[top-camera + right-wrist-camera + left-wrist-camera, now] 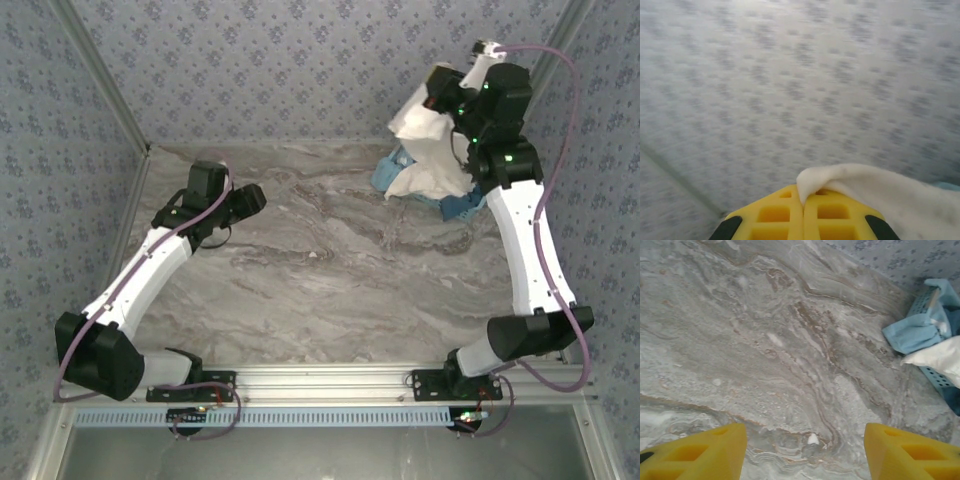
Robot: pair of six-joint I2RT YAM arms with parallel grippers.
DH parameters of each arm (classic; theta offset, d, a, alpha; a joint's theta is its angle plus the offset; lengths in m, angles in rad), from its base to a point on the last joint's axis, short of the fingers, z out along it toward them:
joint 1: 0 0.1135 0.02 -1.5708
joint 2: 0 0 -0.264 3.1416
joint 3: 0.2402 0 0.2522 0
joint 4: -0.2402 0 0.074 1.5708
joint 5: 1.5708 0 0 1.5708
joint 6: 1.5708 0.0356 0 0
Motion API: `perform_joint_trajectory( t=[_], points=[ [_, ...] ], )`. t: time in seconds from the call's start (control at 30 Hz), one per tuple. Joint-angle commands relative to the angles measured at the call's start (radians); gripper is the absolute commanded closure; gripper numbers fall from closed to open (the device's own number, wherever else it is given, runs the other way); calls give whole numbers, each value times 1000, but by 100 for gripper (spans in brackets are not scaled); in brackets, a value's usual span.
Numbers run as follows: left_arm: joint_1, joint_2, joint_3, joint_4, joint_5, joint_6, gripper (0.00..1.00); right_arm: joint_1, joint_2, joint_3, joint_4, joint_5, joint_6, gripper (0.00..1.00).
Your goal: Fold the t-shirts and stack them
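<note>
Soft, light and limp, the cream t-shirt (425, 150) dangles above the blue basket (936, 379), pinched at a fold between the shut fingers of the right gripper (802, 202), which is held high over the basket; a hem or shoulder seam looks the better hold, while the left gripper (805, 452) hovers low, well apart from the basket, fingers spread wide.

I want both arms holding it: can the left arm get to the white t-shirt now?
Probably yes: the left gripper is open, and bare marble table lies between it and the white t-shirt hanging from the right gripper.

Lab robot cell: wallpapered panels (300, 60), marble tabletop (330, 270)
</note>
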Motion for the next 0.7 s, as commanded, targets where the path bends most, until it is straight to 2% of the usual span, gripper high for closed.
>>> perform_joint_trajectory(
  t=[0.0,0.27,0.4,0.53,0.67],
  points=[
    [16,-43,33,-71,-77,19,37,122,-22,48,43,-71,10,100],
    [76,-147,11,-168,-187,5,36,479,21,-20,86,-20,62,100],
    [105,-206,-6,-232,-237,-11,36,609,102,-129,153,-88,142,100],
    [120,-268,-44,-265,-266,-26,35,701,241,-144,172,-220,170,100],
    [131,-313,-82,-299,-270,-49,35,740,335,-161,186,-304,215,100]
  ],
)
